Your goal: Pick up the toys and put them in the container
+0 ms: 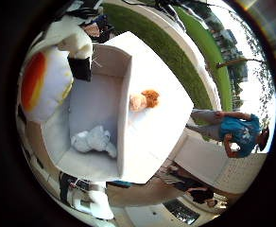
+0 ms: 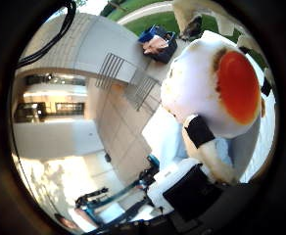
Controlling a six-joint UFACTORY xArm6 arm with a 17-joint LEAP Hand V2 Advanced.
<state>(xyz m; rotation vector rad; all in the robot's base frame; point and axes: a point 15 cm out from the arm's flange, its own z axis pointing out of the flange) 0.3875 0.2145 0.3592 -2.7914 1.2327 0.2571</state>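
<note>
My right hand (image 2: pixel 184 188) is shut on a white plush toy (image 2: pixel 216 88) with a round orange-red patch. One of its fingers (image 2: pixel 200 131) is curled across the toy's side. The held toy fills much of the view and hangs over one end of the open white container (image 1: pixel 110 61). A white soft toy (image 1: pixel 93 139) lies on the container's floor. An orange and tan plush toy (image 1: pixel 144 100) lies on the white table (image 1: pixel 166 127) just outside the container's long wall.
The white table ends close to the container, with paved ground below. A dark blue crate (image 2: pixel 157 44) with things in it stands on the pavement. A curved strip of grass (image 1: pixel 176 56) runs beyond the table.
</note>
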